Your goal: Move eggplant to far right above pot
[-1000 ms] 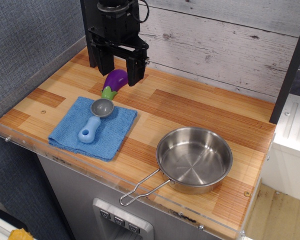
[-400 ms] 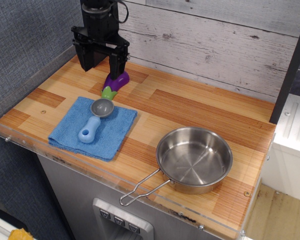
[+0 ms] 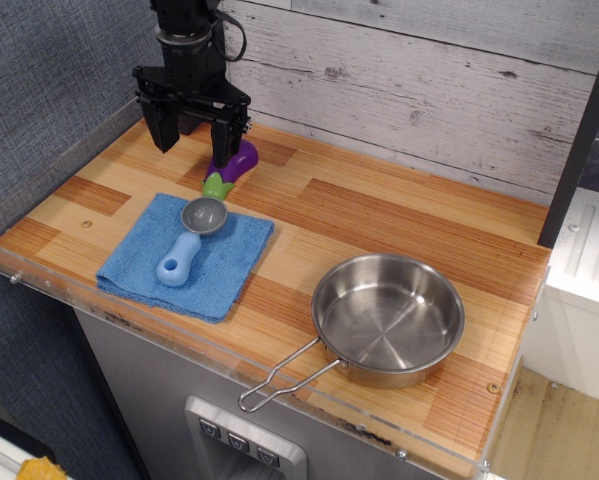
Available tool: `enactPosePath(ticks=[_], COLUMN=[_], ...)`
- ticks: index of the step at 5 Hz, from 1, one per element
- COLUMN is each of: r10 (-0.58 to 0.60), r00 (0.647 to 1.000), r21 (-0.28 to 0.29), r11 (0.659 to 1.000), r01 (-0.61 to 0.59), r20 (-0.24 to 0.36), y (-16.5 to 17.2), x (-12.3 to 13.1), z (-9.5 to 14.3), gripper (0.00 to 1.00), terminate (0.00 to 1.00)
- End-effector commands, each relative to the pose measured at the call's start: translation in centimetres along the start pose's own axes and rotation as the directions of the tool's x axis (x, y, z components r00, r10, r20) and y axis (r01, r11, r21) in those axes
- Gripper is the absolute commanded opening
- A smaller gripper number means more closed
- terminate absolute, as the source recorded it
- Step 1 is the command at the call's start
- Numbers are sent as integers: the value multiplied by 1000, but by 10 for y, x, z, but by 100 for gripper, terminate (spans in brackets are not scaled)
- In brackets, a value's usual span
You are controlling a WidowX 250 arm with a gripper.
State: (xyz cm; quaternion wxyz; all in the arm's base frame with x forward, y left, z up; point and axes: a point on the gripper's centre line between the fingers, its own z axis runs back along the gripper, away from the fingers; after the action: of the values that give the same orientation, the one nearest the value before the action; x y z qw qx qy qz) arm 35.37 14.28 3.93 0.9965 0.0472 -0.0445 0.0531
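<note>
Eggplant (image 3: 237, 161): glossy purple, light green stem cap. Pot (image 3: 388, 318): shiny steel. Scoop (image 3: 189, 241): grey bowl, blue handle. Cloth (image 3: 139, 265): blue. Desk (image 3: 379, 215): striped orange-brown wood. Hand (image 3: 192, 135): black.

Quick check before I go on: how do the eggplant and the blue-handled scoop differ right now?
The eggplant is glossy purple with a light green stem cap; the scoop has a grey bowl and a pale blue handle. The eggplant lies on bare wood at the cloth's far edge, the scoop on the blue cloth. The open claw partly hides the eggplant; the scoop is in full view. Both are of similar length and angled alike.
</note>
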Motion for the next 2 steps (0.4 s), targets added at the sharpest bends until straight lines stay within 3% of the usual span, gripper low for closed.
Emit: enactPosePath(ticks=[1, 2], r10=[47, 46], r00=[999, 999], r21=[8, -4], r11=[999, 999], r01=[-48, -46], r20=[24, -9], y=[9, 8], x=[14, 18], z=[-17, -31], gripper=[100, 100], terminate=[0, 0])
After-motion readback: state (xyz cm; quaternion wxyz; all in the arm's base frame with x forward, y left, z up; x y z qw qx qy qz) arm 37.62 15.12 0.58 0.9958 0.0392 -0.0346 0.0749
